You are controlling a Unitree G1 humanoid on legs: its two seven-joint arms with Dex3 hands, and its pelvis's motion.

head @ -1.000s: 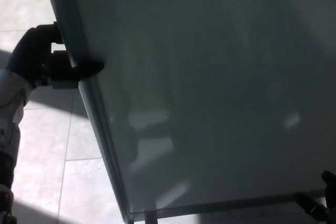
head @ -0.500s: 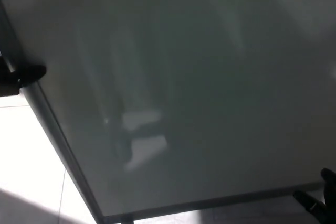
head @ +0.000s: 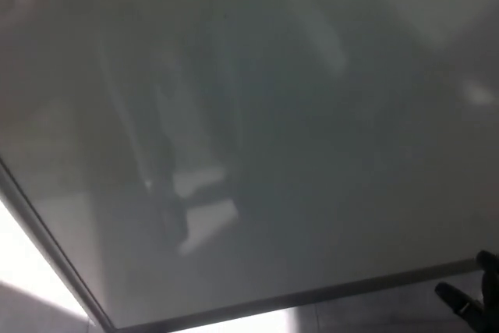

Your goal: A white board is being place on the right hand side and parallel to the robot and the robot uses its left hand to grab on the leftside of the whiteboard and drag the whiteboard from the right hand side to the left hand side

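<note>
whiteboard (head: 257,130) is now seen filling almost the whole head view, its left frame edge (head: 47,243) pushed down into the lower-left corner where a second ago it ran through the upper left with the left hand clamped on it. that left hand has been lost off the picture's left, so its grip cannot be told now, and whether board or camera has shifted cannot be settled, though the drag leftward is judged to be underway. only a sliver of the right hand (head: 477,295) is shown at the bottom right below the board's lower edge, its fingers standing apart, and a bright strip of floor (head: 19,271) is left at the lower left.
</note>
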